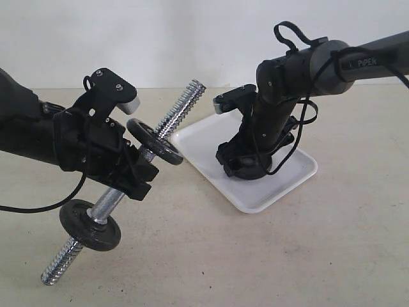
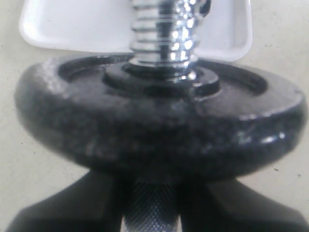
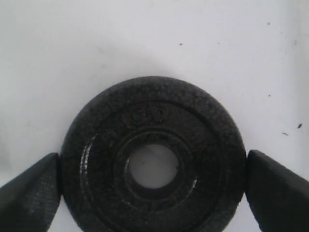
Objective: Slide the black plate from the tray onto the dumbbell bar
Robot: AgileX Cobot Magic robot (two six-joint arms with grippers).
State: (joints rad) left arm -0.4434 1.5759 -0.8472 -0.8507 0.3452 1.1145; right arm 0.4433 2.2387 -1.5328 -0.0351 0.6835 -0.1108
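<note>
The black plate (image 3: pixel 159 113) lies flat on the white tray (image 3: pixel 145 34), centre hole up. My right gripper (image 3: pixel 153 193) is lowered over it on the tray (image 1: pixel 291 176) and grips the plate. One finger (image 3: pixel 29 193) is against the plate's rim; the other finger (image 3: pixel 277 188) is against it too. In the exterior view that gripper (image 1: pixel 246 167) hides the plate. My left gripper (image 1: pixel 137 176) is shut on the knurled middle of the dumbbell bar (image 1: pixel 182 105) and holds it tilted, its threaded end pointing up toward the tray.
Two black discs sit on the bar: one (image 1: pixel 153 142) just above my left gripper, filling the left wrist view (image 2: pixel 159 125), and one (image 1: pixel 89 224) near the lower end. Beige tabletop lies all round the tray (image 2: pixel 48 24).
</note>
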